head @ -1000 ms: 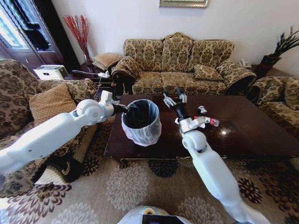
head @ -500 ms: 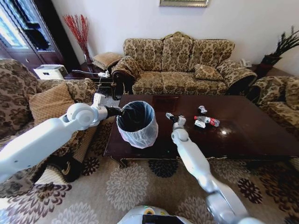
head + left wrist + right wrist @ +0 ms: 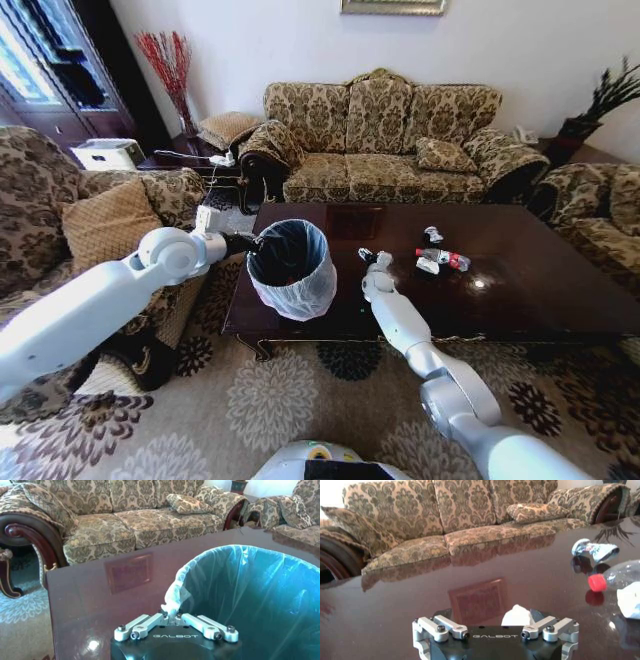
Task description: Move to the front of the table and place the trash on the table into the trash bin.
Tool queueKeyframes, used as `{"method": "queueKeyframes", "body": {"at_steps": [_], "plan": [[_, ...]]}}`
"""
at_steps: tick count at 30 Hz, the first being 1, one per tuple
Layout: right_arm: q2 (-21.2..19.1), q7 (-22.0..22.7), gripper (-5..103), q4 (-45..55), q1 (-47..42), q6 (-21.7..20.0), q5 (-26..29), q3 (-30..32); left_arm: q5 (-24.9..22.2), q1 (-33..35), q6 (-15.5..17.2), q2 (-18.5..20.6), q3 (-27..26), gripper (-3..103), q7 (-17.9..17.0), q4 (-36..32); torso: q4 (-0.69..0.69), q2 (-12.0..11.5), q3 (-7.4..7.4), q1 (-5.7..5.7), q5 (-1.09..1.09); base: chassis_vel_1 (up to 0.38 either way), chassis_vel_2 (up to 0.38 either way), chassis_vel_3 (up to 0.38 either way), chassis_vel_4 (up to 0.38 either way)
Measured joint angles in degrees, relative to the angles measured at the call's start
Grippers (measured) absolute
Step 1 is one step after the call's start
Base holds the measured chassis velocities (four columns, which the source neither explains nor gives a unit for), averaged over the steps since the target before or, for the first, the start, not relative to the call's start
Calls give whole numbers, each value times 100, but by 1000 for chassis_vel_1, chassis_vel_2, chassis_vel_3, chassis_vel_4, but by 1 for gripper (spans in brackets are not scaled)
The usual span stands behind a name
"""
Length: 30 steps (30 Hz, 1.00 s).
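Holding the bag-lined round trash bin by its rim at the glossy dark wood table's left edge, the left gripper is clamped on the liner. The right gripper, low near the front edge, sits with jaws apart around a crumpled white wrapper, so this looks like pickup: next comes closing and carrying to the bin, with the clear red-capped bottle still mid-table.

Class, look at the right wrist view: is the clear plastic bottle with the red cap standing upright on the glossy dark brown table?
No: the clear plastic bottle lies on its side on the glossy dark brown table, its red cap pointing sideways.
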Motion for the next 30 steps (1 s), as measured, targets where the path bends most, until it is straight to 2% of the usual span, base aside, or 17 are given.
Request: {"method": "queueKeyframes", "body": {"at_steps": [4, 6, 8, 9, 11, 12, 15, 16, 18, 19, 20, 23, 26, 27, 29, 30], "plan": [[-13, -40, 100, -111, 3, 27, -13, -22, 41, 37, -2, -8, -7, 0, 14, 18, 0, 0, 0, 0, 1, 0, 0, 0, 0], [-46, -165, 101, -221, 51, -9, 299, -32, 56, 67, -3, -29, -7, 0, 17, 4, 1, 0, 0, 0, 0, 0, 0, 0, 0], [-75, -270, 91, -312, 80, -12, 440, -32, 57, 73, -5, -32, -7, 0, 18, -16, 0, 0, 0, 0, 0, 0, 0, 0, 0], [-75, -270, 91, -312, 80, -12, 440, -32, 57, 73, -5, -32, -7, 0, 18, -16, 0, 0, 0, 0, 0, 0, 0, 0, 0], [-108, -360, 80, -356, 86, -12, 498, -25, 57, 73, -7, -31, -7, 0, 18, -18, 0, 0, 0, 0, 0, 0, 0, 0, 0], [-108, -360, 80, -356, 86, -12, 498, -25, 57, 73, -7, -31, -7, 0, 18, -18, 0, 0, 0, 0, 0, 0, 0, 0, 0], [-133, -401, 64, -406, 107, -14, 591, -10, 57, 61, -9, -26, -8, 0, 17, -19, 1, 0, 0, 0, 1, 0, 0, 0, 0], [-133, -401, 64, -406, 107, -14, 591, -10, 57, 61, -9, -26, -8, 0, 17, -19, 1, 0, 0, 0, 1, 0, 0, 0, 0], [-154, -422, 53, -420, 112, -14, 608, -2, 54, 58, -10, -23, -11, 0, 18, -27, 1, 0, 0, 0, 0, 0, 0, 0, 0], [-154, -422, 53, -420, 112, -14, 608, -2, 54, 58, -10, -23, -11, 0, 18, -27, 1, 0, 0, 0, 0, 0, 0, 0, 0], [-164, -433, 47, -421, 112, -14, 610, 0, 54, 60, -10, -23, -17, 0, 17, -27, 1, 0, 0, 0, 0, 0, 0, 0, 0], [-174, -451, 42, -421, 111, -14, 611, 5, 48, 83, -13, -23, -41, 0, 16, -35, 0, 0, 0, 0, 1, 0, 0, 0, 0], [-184, -486, 26, -455, 111, -14, 613, 18, 31, 158, -13, -10, -106, 0, 13, -78, 0, 0, 0, 0, 0, 0, 0, 0, 0], [-184, -486, 26, -455, 111, -14, 613, 18, 31, 158, -13, -10, -106, 0, 13, -78, 0, 0, 0, 0, 0, 0, 0, 0, 0], [-194, -489, 15, -464, 117, -14, 619, 22, 25, 202, -14, 2, -158, 0, 12, -89, 1, 0, 0, 0, 0, 0, 0, 0, 0], [-194, -489, 15, -464, 117, -14, 619, 22, 25, 202, -14, 2, -158, 0, 12, -89, 1, 0, 0, 0, 0, 0, 0, 0, 0]]}}
